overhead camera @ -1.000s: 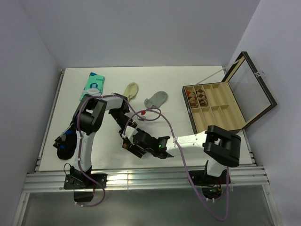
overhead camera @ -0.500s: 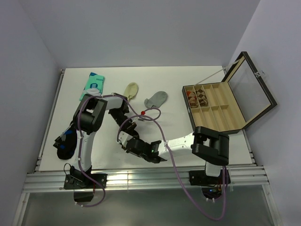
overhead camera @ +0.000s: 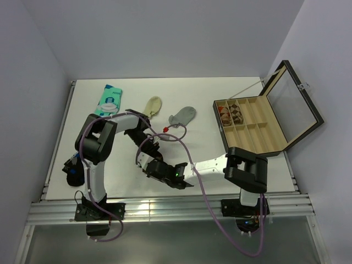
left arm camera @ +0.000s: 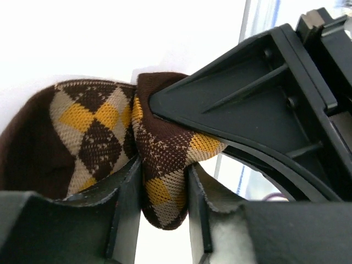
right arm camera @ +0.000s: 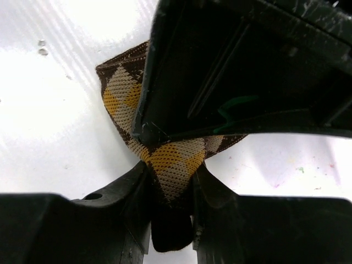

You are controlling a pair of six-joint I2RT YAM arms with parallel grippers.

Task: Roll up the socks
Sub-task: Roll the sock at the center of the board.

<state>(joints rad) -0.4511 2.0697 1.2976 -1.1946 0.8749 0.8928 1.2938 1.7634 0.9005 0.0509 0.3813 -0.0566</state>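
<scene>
Left claw opening, right claw clamped, facing close together.

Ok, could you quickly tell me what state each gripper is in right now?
Left gripper: opening, a fold of the argyle sock still between its fingers.
Right gripper: closed, pinching the same argyle sock.

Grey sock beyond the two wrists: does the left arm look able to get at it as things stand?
Probably not yet. The grey sock lies uncovered close by, but the left fingers are only just letting go of the argyle sock.
</scene>
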